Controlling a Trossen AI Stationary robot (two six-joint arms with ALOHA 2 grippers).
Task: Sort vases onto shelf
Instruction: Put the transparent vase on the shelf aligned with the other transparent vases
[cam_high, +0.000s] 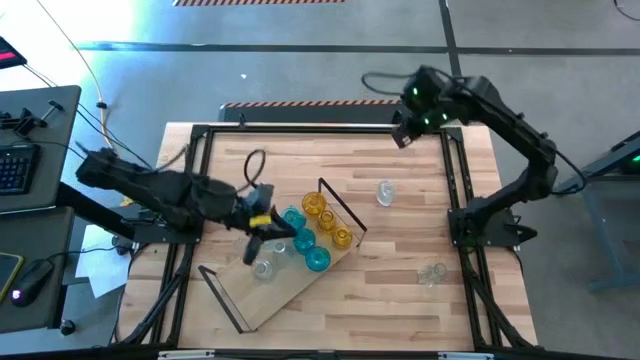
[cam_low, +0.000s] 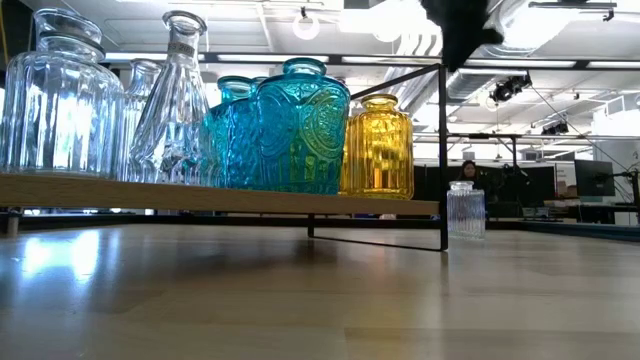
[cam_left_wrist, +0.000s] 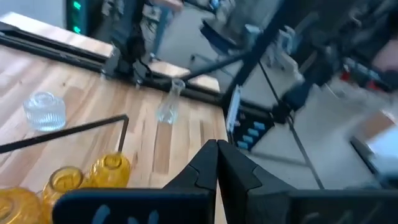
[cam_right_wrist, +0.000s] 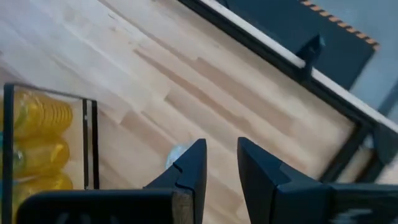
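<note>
Teal vases (cam_low: 290, 125), flanked by clear vases (cam_low: 60, 95) and amber vases (cam_low: 378, 147), are ranged nearest on the shelf (cam_low: 220, 197), which lies angled across the tabletop (cam_high: 400, 290). Above its middle the left gripper (cam_high: 262, 232) is held with fingers pressed together. Farther off, two clear vases (cam_high: 385, 192) stand loose on the table. At the far edge the right gripper (cam_high: 402, 135) is held slightly spread, empty.

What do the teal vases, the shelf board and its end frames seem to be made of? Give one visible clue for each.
Teal vases: likely glass; translucent, embossed, glossy.
Shelf board: pale wood or wood-look laminate; light, matt, smooth.
End frames: apparently thin black metal rod; straight and slim.
</note>
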